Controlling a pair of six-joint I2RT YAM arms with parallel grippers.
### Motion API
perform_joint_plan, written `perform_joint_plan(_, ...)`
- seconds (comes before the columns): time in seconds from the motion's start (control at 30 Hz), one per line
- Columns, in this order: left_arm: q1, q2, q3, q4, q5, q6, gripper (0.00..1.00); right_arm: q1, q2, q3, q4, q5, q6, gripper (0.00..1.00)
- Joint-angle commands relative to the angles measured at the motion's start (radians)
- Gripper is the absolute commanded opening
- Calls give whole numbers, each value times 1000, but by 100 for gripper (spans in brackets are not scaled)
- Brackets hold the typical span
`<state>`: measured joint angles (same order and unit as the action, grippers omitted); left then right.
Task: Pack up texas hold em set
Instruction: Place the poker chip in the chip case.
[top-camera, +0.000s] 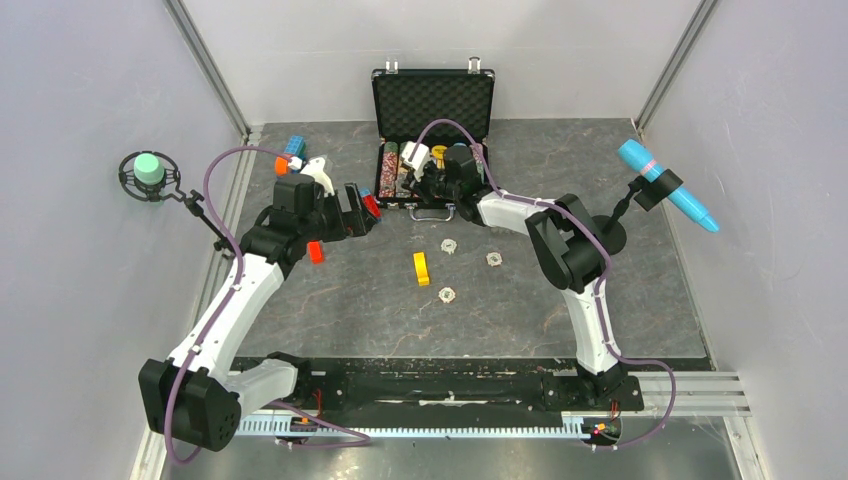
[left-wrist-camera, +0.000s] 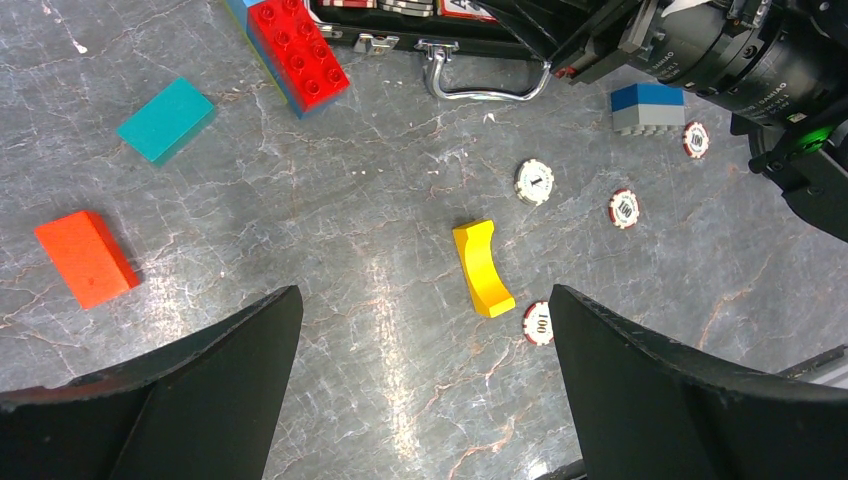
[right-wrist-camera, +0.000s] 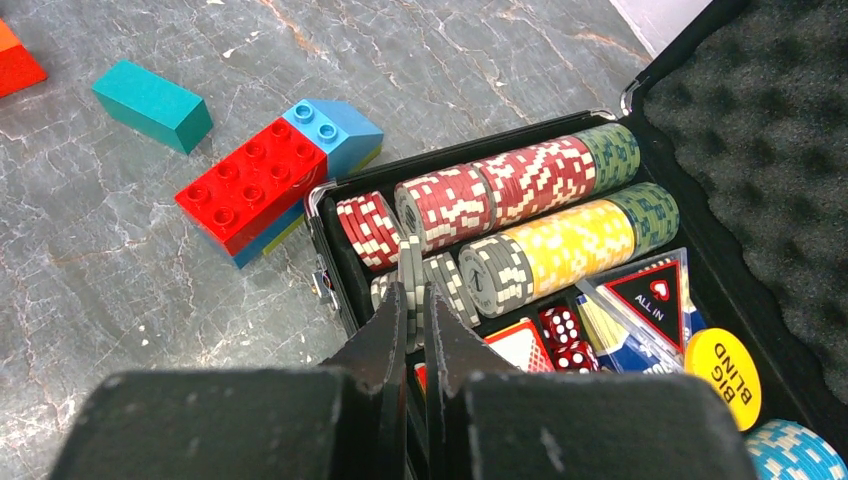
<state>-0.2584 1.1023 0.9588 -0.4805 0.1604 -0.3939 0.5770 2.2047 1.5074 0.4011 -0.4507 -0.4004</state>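
Note:
The black case (top-camera: 433, 100) of the texas hold em set stands open at the back, its grey foam lid upright. Rows of coloured chips (right-wrist-camera: 520, 180), dice and cards fill its tray (right-wrist-camera: 330, 262). My right gripper (right-wrist-camera: 413, 290) (top-camera: 425, 183) hangs over the tray's left end. It is shut on a grey chip (right-wrist-camera: 410, 255) held edge-up by the chip rows. Four loose chips (top-camera: 447, 245) (top-camera: 493, 259) (top-camera: 446, 294) lie on the table in front of the case; the left wrist view shows them (left-wrist-camera: 534, 182) all. My left gripper (left-wrist-camera: 425, 295) (top-camera: 345, 225) hovers open above bare table, with nothing between its fingers.
A yellow curved block (left-wrist-camera: 483, 267) lies among the loose chips. A red and blue brick (left-wrist-camera: 295, 50), a teal block (left-wrist-camera: 165, 120) and an orange block (left-wrist-camera: 85, 258) lie left of the case. A blue-grey brick (left-wrist-camera: 648, 108) sits near the case's silver handle (left-wrist-camera: 487, 90).

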Motion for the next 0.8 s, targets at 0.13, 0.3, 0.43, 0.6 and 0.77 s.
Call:
perform_joint_plan(0.13, 5, -21, -2, 28, 15, 60, 100, 1, -1, 72, -19, -23, 4, 0)
perform_joint_plan(0.3, 5, -19, -2, 28, 14, 60, 100, 1, 20, 97, -57, -23, -6, 0)
perform_joint_plan(0.43, 5, -18, -3, 29, 17, 60, 100, 1, 36, 116, -89, -30, -14, 0)
perform_joint_plan(0.6, 7, -16, -2, 30, 19, 59, 100, 1, 54, 136, -115, -64, -14, 0)
perform_joint_plan(0.77, 7, -15, -3, 31, 22, 58, 100, 1, 66, 152, -129, -94, -12, 0)
